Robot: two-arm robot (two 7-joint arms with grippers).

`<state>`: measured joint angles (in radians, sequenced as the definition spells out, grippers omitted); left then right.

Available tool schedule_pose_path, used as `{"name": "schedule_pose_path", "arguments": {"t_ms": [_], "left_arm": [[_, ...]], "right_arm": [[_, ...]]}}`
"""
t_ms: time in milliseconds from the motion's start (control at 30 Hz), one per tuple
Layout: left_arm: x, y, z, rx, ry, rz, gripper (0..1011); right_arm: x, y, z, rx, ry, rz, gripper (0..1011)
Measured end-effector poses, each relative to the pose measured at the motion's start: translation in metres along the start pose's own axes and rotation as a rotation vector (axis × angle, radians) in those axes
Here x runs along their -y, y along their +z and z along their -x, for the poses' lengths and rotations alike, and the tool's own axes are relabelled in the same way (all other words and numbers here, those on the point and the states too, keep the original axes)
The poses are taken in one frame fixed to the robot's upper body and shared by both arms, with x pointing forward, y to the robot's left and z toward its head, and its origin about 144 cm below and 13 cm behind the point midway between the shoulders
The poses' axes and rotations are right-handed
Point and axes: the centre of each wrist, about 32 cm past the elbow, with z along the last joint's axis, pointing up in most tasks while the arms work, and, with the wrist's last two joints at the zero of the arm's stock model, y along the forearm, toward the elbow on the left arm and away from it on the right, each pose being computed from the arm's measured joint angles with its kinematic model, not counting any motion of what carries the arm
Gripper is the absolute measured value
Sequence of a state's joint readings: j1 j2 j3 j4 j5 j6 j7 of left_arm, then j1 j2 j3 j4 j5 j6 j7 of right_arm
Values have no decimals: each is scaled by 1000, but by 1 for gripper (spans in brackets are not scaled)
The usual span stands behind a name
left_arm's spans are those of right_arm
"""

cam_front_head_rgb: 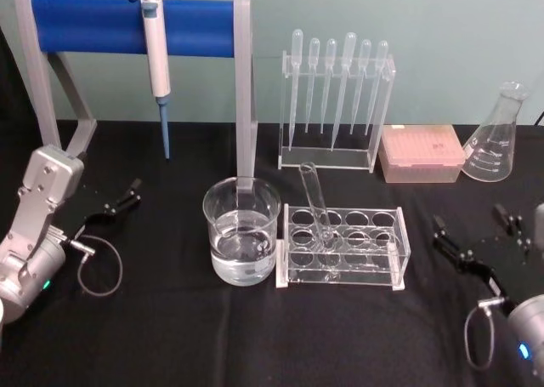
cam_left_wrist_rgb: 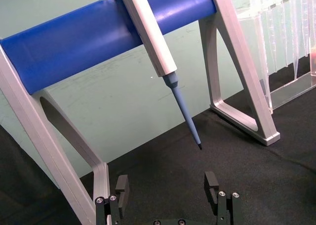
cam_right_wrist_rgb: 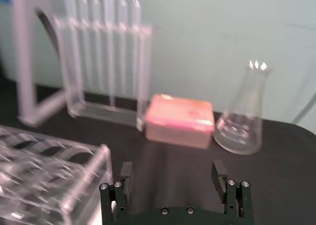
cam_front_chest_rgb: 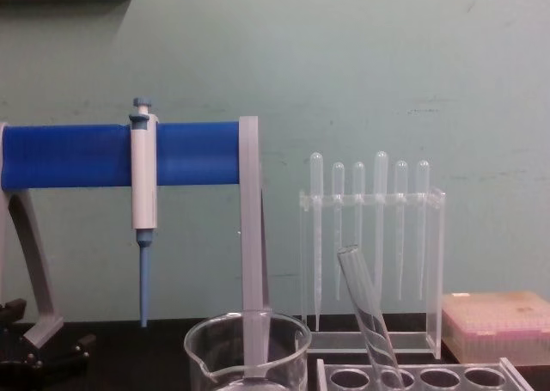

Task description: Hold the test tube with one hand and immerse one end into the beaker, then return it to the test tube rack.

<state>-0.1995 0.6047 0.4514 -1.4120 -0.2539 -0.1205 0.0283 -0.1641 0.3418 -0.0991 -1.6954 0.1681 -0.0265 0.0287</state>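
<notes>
Holding both my grippers open and empty above the black cloth, test tube untouched in its rack.

My left gripper (cam_front_head_rgb: 119,202) is raised at the table's left side with its jaws wide apart, and my right gripper (cam_front_head_rgb: 476,238) is at the right side, equally wide. No writing is readable on anything, beyond faint graduation marks on the conical flask (cam_front_head_rgb: 495,136). One test tube (cam_front_head_rgb: 316,204), long, clear and round-bottomed, leans tilted in a hole of the clear rack (cam_front_head_rgb: 343,246), open rim uppermost. One beaker (cam_front_head_rgb: 241,230), wide and spouted, stands just left of that rack, partly filled with clear liquid. Behind stand six plastic pipettes (cam_front_head_rgb: 337,85) in a holder, one pink box (cam_front_head_rgb: 422,152), and one blue-tipped pipettor (cam_front_head_rgb: 156,64) hanging on the blue stand (cam_front_head_rgb: 132,25).
</notes>
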Motion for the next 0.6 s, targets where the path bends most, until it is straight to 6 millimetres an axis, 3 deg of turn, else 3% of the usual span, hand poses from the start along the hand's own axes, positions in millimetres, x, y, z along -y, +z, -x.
{"name": "schedule_pose_path", "arguments": {"t_ms": [233, 600], "left_arm": [[0, 0, 0, 0, 0, 0, 1000], [0, 0, 0, 0, 0, 0, 1000]], "right_arm": [[-6, -23, 7, 76, -43, 24, 1002], [-6, -22, 7, 75, -46, 25, 1003]]}}
